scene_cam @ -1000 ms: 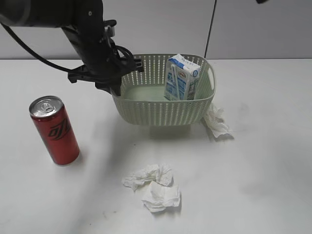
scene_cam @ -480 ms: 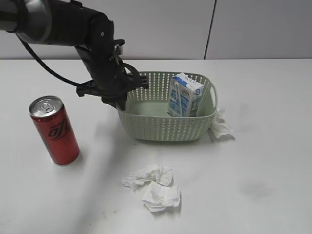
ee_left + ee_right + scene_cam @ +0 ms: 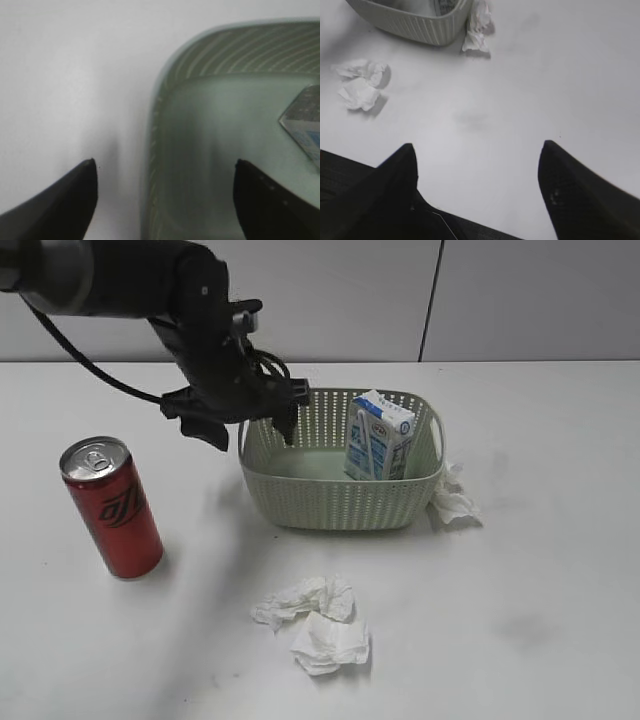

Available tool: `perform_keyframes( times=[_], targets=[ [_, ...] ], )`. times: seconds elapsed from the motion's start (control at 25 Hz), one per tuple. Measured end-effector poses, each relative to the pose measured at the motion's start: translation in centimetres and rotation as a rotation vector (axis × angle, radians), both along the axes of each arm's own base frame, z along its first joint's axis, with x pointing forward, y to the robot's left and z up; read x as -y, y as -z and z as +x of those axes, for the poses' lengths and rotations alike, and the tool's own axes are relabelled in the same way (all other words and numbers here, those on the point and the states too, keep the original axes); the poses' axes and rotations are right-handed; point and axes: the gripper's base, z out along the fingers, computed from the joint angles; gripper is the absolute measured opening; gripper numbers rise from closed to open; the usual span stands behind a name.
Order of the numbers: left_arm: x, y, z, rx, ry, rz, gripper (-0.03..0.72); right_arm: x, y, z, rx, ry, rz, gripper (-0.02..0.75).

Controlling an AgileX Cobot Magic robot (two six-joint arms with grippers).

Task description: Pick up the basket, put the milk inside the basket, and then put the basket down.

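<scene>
The pale green basket [image 3: 340, 495] rests on the white table, mid-view. The white and blue milk carton [image 3: 380, 436] stands inside it at the right end. My left gripper [image 3: 250, 430] is open, its fingers straddling the basket's left rim, one outside and one inside, not touching it. In the left wrist view the basket's left wall [image 3: 155, 150] runs between my spread fingertips, and a corner of the milk [image 3: 305, 120] shows at right. My right gripper [image 3: 477, 155] is open and empty over bare table; it is out of the exterior view. The basket [image 3: 415, 22] shows at top left there.
A red soda can [image 3: 112, 507] stands at the left. Crumpled tissues [image 3: 312, 625] lie in front of the basket, and another tissue [image 3: 450, 495] lies by its right end. A grey wall runs behind the table.
The basket came down onto the table and shifted slightly right. My left gripper opened, let go of the rim and rose a little.
</scene>
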Motion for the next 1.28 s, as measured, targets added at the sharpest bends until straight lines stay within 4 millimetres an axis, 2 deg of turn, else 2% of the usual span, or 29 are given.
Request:
perform_keyframes(
  times=[0.16,0.28,0.44,0.6,0.76,0.88,1.04,1.12,1.28],
  targets=[
    [-0.7,-3.6,-0.3,0.083,0.037,-0.027,0.689,0.9,3.1,-1.6,-0.005,0.006,-0.026,0.568],
    [-2.2,-6.9,-0.4,0.162,0.054,-0.046,0.673,1.7,5.1,-2.5,0.013,0.018,-0.063,0.568],
    [-5.4,-10.8,-0.6,0.242,0.075,-0.030,0.650,2.3,5.1,-3.7,0.092,0.023,-0.037,0.568],
    [-9.5,-13.9,-0.9,0.294,0.094,0.022,0.634,2.8,5.1,-4.8,0.164,0.025,-0.012,0.568],
    [-13.5,-15.2,-1.4,0.274,0.152,0.112,0.622,3.4,5.0,-6.2,0.252,0.028,0.027,0.568],
    [-16.6,-15.1,-1.5,0.209,0.167,0.166,0.617,3.8,5.0,-7.0,0.304,0.030,0.052,0.568],
    [-20.6,-15.3,-1.8,0.148,0.111,0.195,0.612,3.8,5.1,-7.2,0.310,0.028,0.060,0.569],
    [-21.9,-15.9,-2.2,0.156,0.099,0.211,0.608,3.8,5.1,-7.2,0.310,0.028,0.060,0.569],
    [-23.3,-18.4,-3.9,0.216,0.068,0.220,0.601,3.8,5.1,-7.2,0.310,0.028,0.060,0.569]
  ],
)
